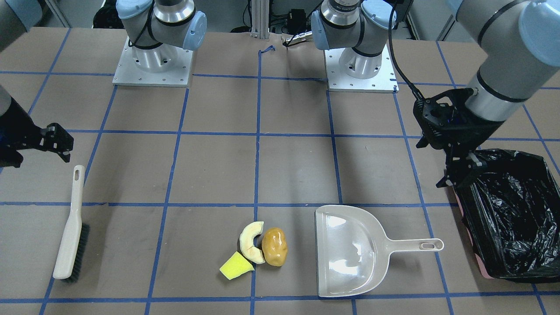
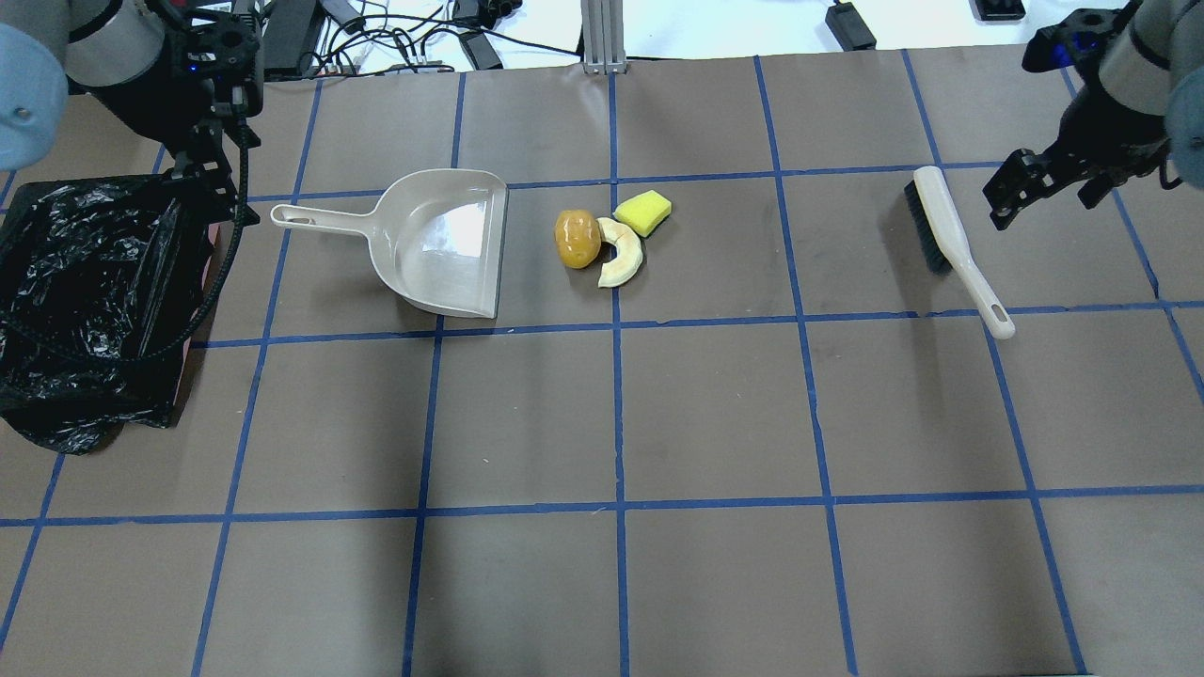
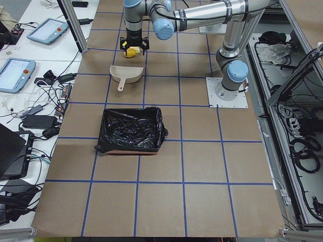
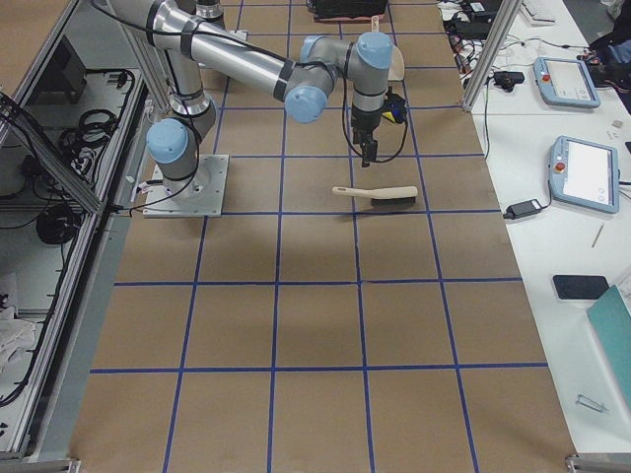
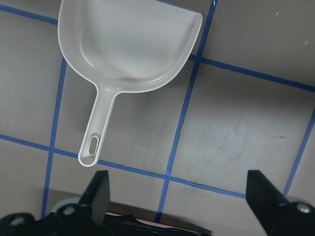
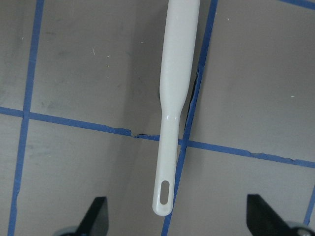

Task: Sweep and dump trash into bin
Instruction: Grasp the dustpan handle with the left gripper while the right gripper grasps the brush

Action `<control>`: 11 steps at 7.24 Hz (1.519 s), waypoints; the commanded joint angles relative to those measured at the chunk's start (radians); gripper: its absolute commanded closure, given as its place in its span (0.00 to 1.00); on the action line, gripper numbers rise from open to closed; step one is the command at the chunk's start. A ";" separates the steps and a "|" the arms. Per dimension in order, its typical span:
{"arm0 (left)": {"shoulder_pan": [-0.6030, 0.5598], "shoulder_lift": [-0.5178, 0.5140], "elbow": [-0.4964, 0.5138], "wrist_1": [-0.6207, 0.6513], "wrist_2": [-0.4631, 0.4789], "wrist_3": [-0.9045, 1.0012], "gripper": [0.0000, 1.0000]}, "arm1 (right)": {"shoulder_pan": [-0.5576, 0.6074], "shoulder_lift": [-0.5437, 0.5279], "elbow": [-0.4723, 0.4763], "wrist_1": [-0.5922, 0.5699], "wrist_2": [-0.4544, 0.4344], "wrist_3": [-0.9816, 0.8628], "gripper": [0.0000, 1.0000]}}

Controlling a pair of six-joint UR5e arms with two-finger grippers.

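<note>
The trash lies together on the table: a yellow wedge (image 1: 236, 265), a pale cream crescent slice (image 1: 250, 243) and a golden-brown lump (image 1: 274, 246). It also shows in the overhead view, around the lump (image 2: 577, 238). The bin (image 1: 512, 210) with its black bag stands at the table's left end (image 2: 85, 291). My left gripper (image 1: 457, 175) hovers open and empty by the bin's edge, above the handle end of the beige dustpan (image 5: 128, 44). My right gripper (image 2: 1044, 193) hangs open and empty above the handle of the brush (image 6: 177, 73).
The dustpan (image 2: 442, 244) lies flat between bin and trash, its mouth toward the trash. The white brush (image 1: 70, 227) with dark bristles lies on the table's right side. Blue tape lines cross the brown table.
</note>
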 commanded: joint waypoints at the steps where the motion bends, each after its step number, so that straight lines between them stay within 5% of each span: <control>1: 0.000 -0.102 0.036 0.045 0.020 0.074 0.00 | -0.001 0.077 0.042 -0.083 0.000 -0.007 0.03; 3: 0.001 -0.187 0.042 0.074 0.085 0.070 0.00 | -0.003 0.137 0.044 -0.084 -0.003 0.005 0.07; 11: 0.001 -0.359 0.027 0.276 0.085 0.062 0.00 | -0.044 0.188 0.071 -0.063 0.000 0.127 0.08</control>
